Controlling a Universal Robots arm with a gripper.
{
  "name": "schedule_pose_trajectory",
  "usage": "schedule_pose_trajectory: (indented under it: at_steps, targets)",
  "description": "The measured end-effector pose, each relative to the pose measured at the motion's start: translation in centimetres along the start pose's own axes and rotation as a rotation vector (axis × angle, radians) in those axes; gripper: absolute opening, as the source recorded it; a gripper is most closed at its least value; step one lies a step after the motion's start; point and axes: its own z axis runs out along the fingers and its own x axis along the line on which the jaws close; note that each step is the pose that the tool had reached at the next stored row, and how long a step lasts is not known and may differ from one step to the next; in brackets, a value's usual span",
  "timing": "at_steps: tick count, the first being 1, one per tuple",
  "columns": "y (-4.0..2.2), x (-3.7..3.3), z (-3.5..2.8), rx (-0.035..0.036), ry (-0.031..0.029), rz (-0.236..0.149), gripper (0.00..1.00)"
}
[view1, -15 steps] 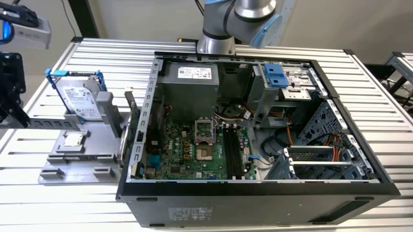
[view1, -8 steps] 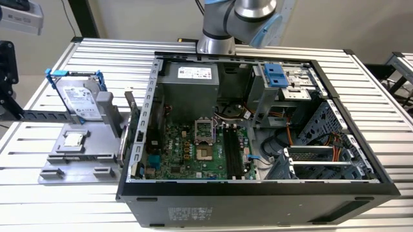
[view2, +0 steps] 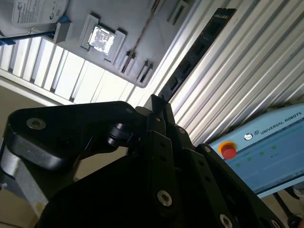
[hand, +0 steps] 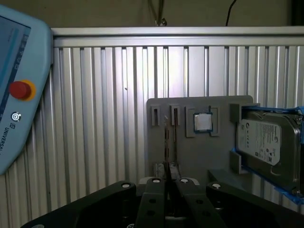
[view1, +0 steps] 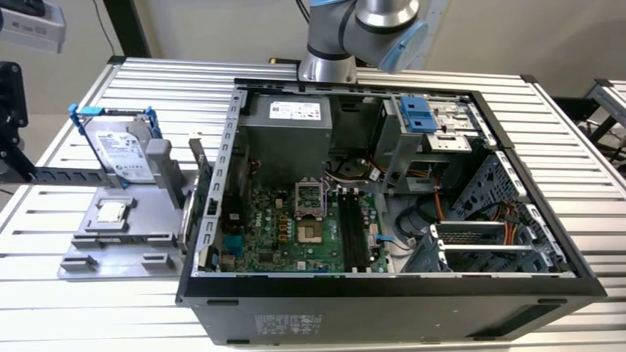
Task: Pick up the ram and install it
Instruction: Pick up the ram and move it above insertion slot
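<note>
Green ram stick point(hand: 166, 142) is held up above the table; black gripper point(hand: 169, 179) is hovering, jaws closed on it.

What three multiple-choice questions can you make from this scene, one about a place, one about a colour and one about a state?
1. Where is the hard drive?
A. on the grey holder beside the computer case
B. inside the case
C. on the floor

2. What colour is the hard drive's bracket?
A. red
B. blue
C. yellow

3. In what state is the computer case?
A. shut, with its side panel on
B. standing upright and wrapped
C. lying on its side, open

Answers:
1 A: it rests on the holder, to the exterior view's left of the case.
2 B: a blue frame runs around the drive.
3 C: the motherboard shows through the open side.
</note>
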Motion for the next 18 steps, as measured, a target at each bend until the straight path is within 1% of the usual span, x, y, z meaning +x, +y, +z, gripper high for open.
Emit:
schedule_pose_trajectory:
  at_steps: [2,5,15,18]
  targets:
    - [-0.04,0.00,-0.01,-0.0001,0.0001,0.000,0.00]
    - [-0.41,-0.02,-0.01,0.0000,-0.0001,0.000,0.00]
    - [-2.54,-0.07,-0.05,0.0000,0.0000,0.000,0.00]
    - [-3.01,-0.08,-0.05,0.0000,0.0000,0.000,0.00]
